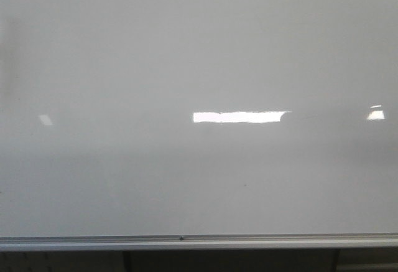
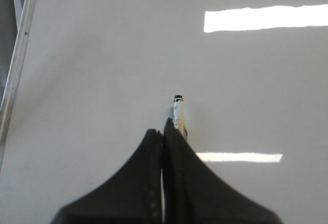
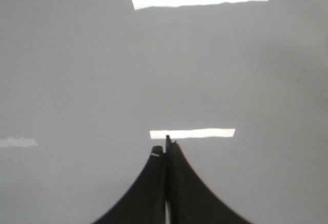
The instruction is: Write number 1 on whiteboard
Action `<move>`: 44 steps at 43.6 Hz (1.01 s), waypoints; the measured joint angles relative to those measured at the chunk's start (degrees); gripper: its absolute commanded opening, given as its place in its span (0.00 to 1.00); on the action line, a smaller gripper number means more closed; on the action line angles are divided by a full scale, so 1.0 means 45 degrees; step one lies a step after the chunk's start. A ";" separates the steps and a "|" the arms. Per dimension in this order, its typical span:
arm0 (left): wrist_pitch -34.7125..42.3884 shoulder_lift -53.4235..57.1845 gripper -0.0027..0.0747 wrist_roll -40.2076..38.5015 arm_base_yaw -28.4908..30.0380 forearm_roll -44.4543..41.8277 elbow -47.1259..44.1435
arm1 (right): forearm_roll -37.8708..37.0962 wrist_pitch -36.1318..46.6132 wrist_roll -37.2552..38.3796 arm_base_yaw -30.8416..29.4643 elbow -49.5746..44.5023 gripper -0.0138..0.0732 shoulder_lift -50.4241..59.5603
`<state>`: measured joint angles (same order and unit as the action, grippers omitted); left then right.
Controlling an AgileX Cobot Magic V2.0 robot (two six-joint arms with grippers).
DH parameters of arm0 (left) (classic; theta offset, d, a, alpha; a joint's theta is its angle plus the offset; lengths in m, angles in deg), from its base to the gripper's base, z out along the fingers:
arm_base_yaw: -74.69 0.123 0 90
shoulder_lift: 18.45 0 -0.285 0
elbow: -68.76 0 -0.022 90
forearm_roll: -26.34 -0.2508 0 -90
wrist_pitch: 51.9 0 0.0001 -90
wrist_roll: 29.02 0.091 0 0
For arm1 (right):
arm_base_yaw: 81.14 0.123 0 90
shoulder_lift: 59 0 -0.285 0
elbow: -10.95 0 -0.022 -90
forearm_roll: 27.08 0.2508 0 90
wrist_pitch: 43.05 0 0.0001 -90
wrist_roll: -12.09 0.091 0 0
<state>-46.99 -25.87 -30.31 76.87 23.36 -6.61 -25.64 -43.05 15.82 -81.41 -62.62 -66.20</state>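
Note:
The whiteboard (image 1: pixel 199 66) is a glossy pale grey board that fills the front view, and neither arm shows there. No number 1 shows on it in any view. In the left wrist view my left gripper (image 2: pixel 163 131) is shut on nothing, short of a white marker (image 2: pixel 178 112). The marker, with its black-banded end (image 2: pixel 177 98), lies past the fingertips on the board. In the right wrist view my right gripper (image 3: pixel 165 144) is shut over the bare board, with nothing between its fingers.
The board's silver frame (image 1: pixel 186 241) runs along its near edge, with dark space below it. The same frame edge (image 2: pixel 15 75) shows beside the left gripper. Bright glare patches (image 1: pixel 239 117) lie on the board.

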 measured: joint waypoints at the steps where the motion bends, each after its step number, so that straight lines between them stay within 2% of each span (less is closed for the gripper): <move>1: -0.0071 0.0000 0.01 0.0000 0.0000 0.0000 0.0291 | 0.0000 -0.0104 0.0000 0.0000 0.0326 0.08 0.0000; 5: -0.0506 0.0000 0.01 0.0000 0.0000 0.0000 0.1481 | 0.0000 -0.0865 0.0000 0.0000 0.1425 0.08 0.0000; 12: -0.2263 -0.0420 0.01 0.0000 0.0000 0.0000 0.4043 | 0.0000 -0.2600 0.0000 0.0000 0.3512 0.08 -0.0303; 23: -0.6512 -0.3106 0.01 0.0000 0.0000 0.0000 0.7310 | 0.0000 -0.5575 0.0000 0.0000 0.6226 0.08 -0.2959; 30: -0.7938 -0.4676 0.01 0.0000 0.0000 0.0000 0.7766 | 0.0000 -0.6917 0.0000 0.0000 0.6933 0.08 -0.4831; 44: -0.9074 -0.6558 0.01 0.0000 0.0000 0.0086 0.7689 | 0.0000 -0.7407 0.0000 0.0000 0.6928 0.08 -0.6863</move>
<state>-87.83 -55.38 -30.31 76.87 23.74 28.00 -25.64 -76.38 15.82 -81.41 -31.44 -97.08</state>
